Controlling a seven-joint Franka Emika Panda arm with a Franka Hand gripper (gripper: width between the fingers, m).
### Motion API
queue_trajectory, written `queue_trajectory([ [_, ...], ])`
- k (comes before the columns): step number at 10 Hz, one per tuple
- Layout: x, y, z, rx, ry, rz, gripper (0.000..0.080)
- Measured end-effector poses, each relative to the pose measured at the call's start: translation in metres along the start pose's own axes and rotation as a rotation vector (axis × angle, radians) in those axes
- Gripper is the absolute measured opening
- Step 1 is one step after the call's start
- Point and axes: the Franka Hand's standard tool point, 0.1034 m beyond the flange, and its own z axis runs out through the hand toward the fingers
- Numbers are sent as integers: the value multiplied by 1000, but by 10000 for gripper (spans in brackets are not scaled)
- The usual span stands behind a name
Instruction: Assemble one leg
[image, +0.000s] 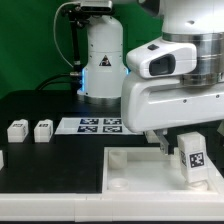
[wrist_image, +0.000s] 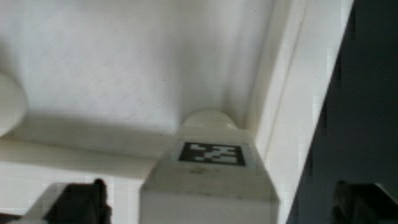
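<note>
Starting at the exterior view's left, two spare legs (image: 17, 130) (image: 42, 130) are sitting on the dark table (image: 60, 155), well apart from the work. Next to them the marker board (image: 100, 125) is lying flat. Then the tabletop (image: 130, 175) is spreading across the front, and the leg (image: 192, 157) is standing slightly tilted over its right part, tag facing the camera.

In the wrist view the leg (wrist_image: 214, 155) is sitting close to the tabletop's raised rim (wrist_image: 294, 70), near a corner. The gripper (wrist_image: 222, 205) is straddling it with its claw spread wide. Each dark finger (wrist_image: 80, 200) is showing a gap to the leg, so nothing is being squeezed.

The leg is looking like a small, rigid, light block with smooth faces. It should be taking a firm pinch without damage, but it is probably slipping or twisting easily if caught off-centre. The best hold is looking like the two flat side faces, square on and fairly high, leaving the lower end free.

Room is tight on the rim side: one finger is working just beside that wall. The tabletop's floor (wrist_image: 143, 60) is lying open on the other side, and the space above is free for lifting.
</note>
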Motion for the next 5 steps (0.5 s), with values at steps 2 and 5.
queue_trajectory([
  [2,0,0,0,0,-1,30,391],
  [5,0,-3,1,3,-1,240,290],
])
